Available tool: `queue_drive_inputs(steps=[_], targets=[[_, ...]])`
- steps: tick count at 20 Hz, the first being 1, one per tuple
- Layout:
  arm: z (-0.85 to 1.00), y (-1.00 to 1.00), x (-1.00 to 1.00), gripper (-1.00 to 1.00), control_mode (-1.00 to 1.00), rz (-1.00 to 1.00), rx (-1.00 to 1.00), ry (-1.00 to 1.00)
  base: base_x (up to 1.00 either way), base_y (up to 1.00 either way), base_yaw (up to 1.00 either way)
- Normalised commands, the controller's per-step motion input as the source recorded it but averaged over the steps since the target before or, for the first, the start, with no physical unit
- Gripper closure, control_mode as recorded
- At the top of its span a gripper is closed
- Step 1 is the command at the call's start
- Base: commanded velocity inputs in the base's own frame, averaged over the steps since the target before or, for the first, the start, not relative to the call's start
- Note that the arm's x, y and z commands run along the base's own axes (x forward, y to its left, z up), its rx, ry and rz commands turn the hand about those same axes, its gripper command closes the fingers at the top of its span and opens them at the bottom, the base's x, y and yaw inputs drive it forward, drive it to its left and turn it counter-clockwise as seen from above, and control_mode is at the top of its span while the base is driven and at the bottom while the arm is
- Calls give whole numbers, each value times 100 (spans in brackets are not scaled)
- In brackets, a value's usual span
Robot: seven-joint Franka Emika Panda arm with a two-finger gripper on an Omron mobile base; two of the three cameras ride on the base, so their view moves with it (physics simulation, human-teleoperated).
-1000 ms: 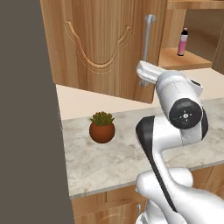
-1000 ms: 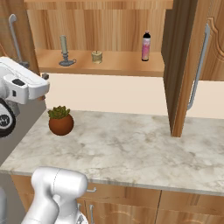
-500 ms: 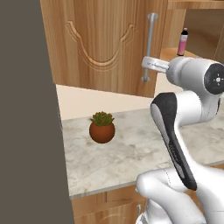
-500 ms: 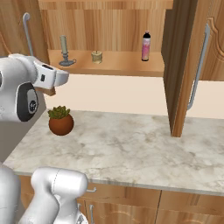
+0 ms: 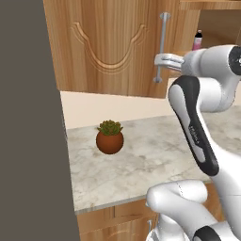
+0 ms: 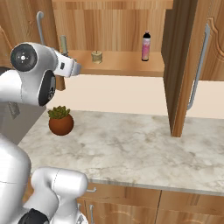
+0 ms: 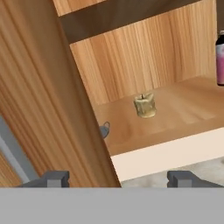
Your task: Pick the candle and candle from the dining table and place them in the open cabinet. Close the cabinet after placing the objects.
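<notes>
**Spread gripper straddles the left door's edge, both candles on the shelf beyond**

The two-finger gripper (image 7: 118, 178) stands wide apart with nothing pinched; its two dark fingertips (image 7: 52, 178) rise on either side of the free edge of the light-brown wooden cabinet's left door (image 7: 48, 100), which slants up between them. On the near side of that door, to the tool's left, runs the long vertical silver bar handle (image 5: 161, 47).

Ahead of the tool, past the door edge, the short stubby golden-tan candle (image 7: 145, 105) sits on the wooden shelf (image 7: 175, 111) inside the cabinet (image 6: 118, 26). The slim grey-beige taper candle (image 6: 64, 44) stands upright on the same shelf; only part of its dark round dish base (image 7: 104, 130) peeks out from behind the door. Further right along the shelf stands the pink bottle with a dark cap (image 6: 146, 46).

Below the tool lies the beige-grey marbled stone counter (image 6: 131, 148), carrying a small green succulent in a round terracotta pot (image 5: 109, 137). The right door (image 6: 183, 65) hangs swung open, well off to the tool's right.
</notes>
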Motion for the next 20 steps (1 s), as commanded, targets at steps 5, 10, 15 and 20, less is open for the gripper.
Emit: queue_drive_inputs(steps=[5,10,15,20], targets=[[-33,6,74,-100,-100,1,0,3,0,0,0],[-34,11,73,-100,-100,0,-1,3,0,0,0],[-30,10,66,-100,-100,0,-2,5,0,0,0],[-32,3,59,-100,-100,0,-1,11,0,0,0]])
